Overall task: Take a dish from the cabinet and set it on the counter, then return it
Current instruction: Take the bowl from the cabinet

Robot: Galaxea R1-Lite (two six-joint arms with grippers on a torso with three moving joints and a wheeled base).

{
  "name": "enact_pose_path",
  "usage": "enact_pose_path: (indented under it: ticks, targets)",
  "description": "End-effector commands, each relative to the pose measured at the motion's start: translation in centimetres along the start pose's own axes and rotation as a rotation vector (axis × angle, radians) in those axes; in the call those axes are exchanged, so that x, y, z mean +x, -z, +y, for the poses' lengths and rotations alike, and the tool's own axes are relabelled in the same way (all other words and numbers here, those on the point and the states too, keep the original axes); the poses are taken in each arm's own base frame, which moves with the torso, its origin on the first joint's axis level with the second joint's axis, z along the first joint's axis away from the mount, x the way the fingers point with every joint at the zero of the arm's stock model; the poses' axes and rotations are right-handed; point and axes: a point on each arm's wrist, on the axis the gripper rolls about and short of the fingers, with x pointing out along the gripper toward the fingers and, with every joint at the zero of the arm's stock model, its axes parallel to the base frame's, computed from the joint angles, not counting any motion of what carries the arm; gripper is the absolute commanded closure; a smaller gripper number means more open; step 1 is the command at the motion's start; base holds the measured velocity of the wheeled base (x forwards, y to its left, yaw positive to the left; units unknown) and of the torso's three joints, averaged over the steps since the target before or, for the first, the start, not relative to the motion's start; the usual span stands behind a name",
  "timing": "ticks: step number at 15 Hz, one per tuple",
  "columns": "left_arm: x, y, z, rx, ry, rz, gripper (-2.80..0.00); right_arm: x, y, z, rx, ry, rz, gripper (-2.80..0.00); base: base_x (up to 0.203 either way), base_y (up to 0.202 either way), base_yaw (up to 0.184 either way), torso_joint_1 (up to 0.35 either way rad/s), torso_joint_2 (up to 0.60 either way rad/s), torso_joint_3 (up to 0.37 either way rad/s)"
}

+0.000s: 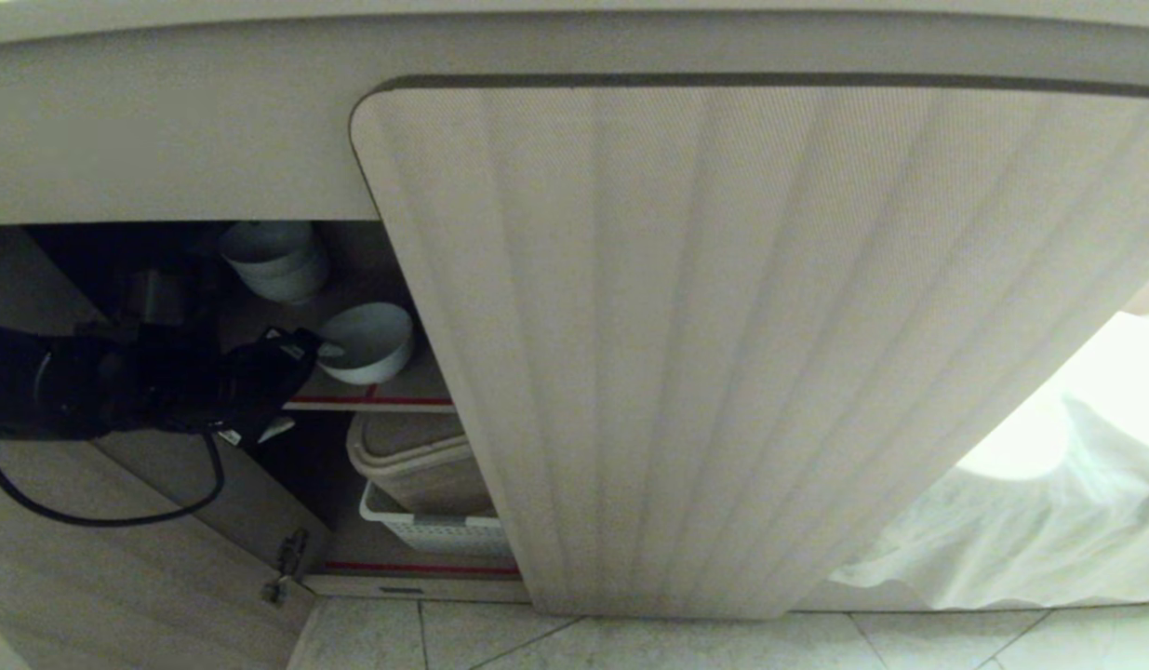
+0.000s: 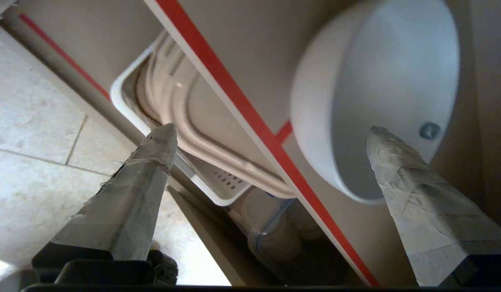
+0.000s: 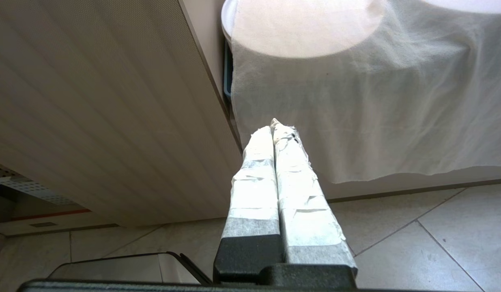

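The dish (image 1: 367, 341) is a small white bowl standing alone on the cabinet's (image 1: 769, 354) upper red-edged shelf (image 1: 388, 401); in the left wrist view the dish (image 2: 380, 81) fills the far side. My left gripper (image 1: 302, 389) reaches into the open left bay and is open wide (image 2: 270, 136). One taped finger (image 2: 400, 170) lies across the bowl's rim and inside. The other finger (image 2: 153, 154) hangs off the shelf, in front of the lower bay. My right gripper (image 3: 274, 125) is shut and empty, low beside the closed fluted door. The counter's top is out of view.
A stack of white bowls (image 1: 274, 259) sits deeper on the same shelf. Below, a white perforated basket (image 1: 434, 532) holds beige lids (image 1: 416, 456). The left door (image 1: 118, 577) is swung open. A white cloth (image 1: 1030, 502) hangs at right above the tiled floor (image 1: 630, 642).
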Motion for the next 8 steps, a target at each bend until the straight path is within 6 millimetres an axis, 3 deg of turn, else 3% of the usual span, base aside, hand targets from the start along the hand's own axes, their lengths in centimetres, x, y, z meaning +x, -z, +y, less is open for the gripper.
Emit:
enact_pose_path:
  ticks: [1,8]
  targets:
    - [0.25,-0.37,-0.33,-0.008,0.002,-0.004,-2.80,0.00,0.00,0.00,0.001,-0.001,0.000,0.00,0.000,0.000,0.000,0.000,0.00,0.000]
    - [0.95,-0.80,-1.01,-0.007,-0.008,0.005,-2.80,0.00,0.01,0.00,0.001,0.000,0.000,0.00,0.000,0.000,0.000,0.000,0.00,0.000]
